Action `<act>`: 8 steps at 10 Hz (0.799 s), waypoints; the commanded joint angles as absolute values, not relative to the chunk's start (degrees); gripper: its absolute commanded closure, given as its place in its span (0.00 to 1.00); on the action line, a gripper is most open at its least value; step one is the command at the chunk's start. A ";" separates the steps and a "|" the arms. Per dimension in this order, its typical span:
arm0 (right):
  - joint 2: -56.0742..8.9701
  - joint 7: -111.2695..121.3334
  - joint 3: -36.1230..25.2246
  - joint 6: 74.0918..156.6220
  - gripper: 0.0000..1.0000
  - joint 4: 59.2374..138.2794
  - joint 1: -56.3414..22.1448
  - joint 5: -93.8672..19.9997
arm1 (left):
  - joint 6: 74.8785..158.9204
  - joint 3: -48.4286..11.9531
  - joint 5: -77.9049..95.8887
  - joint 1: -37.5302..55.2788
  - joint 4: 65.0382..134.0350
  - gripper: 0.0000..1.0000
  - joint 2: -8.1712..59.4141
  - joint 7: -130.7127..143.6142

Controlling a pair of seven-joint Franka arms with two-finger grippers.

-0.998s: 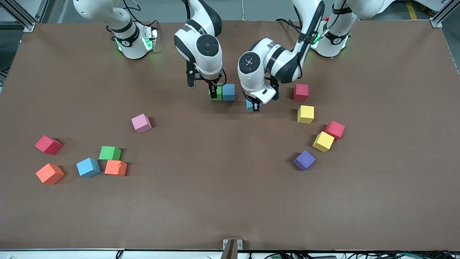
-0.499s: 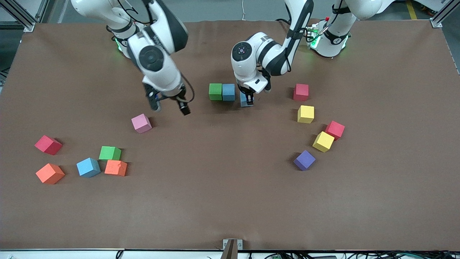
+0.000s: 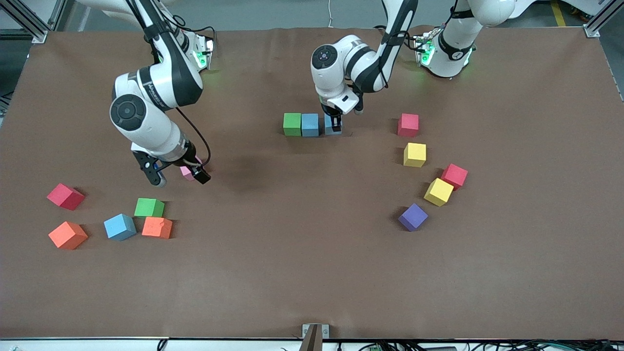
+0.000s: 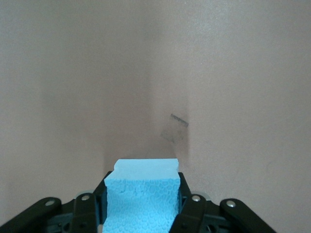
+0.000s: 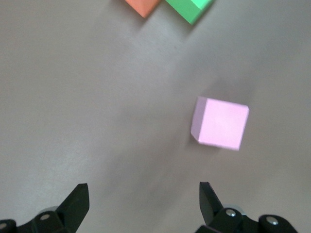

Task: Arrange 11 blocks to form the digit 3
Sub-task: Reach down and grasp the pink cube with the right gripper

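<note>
Front view shows the left end effector (image 3: 333, 123) clamped on a blue block (image 3: 333, 128), lowered beside the blue-and-green pair (image 3: 301, 124) that starts the top row of the digit 3. If the fingers let go while the block sits skewed or with a gap, the row would come out crooked; pressing sideways could also shove the two placed cubes out of line.

The right end effector (image 3: 176, 176) hangs spread wide over the pink block (image 3: 187, 170), empty. In the right wrist view the pink block (image 5: 219, 123) sits off-centre and turned relative to the fingers (image 5: 76, 200), so a descent from here could clip a corner and push it away.

All blocks are small matte foam cubes. Loose ones lie at about four o'clock and eight o'clock from the row on the table (image 3: 312, 273).
</note>
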State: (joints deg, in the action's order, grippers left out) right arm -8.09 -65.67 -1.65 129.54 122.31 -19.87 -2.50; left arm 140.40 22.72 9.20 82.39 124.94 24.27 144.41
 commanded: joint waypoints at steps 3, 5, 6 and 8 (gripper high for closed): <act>-6.94 -56.33 -0.53 133.14 0.00 127.26 -14.78 -2.45 | 143.34 22.85 8.09 82.71 125.42 0.96 24.08 144.67; -6.86 -59.92 -0.53 133.07 0.00 128.76 -13.98 -2.72 | 143.70 22.94 7.91 82.71 124.02 0.96 25.83 144.58; -6.86 -62.73 -0.53 133.24 0.00 129.11 -13.71 -2.72 | 143.70 22.94 7.82 82.88 123.67 0.96 26.45 144.58; -7.03 -67.22 -0.53 134.12 0.00 129.02 -13.80 -2.73 | 143.70 22.85 7.39 82.88 123.14 0.96 26.81 144.58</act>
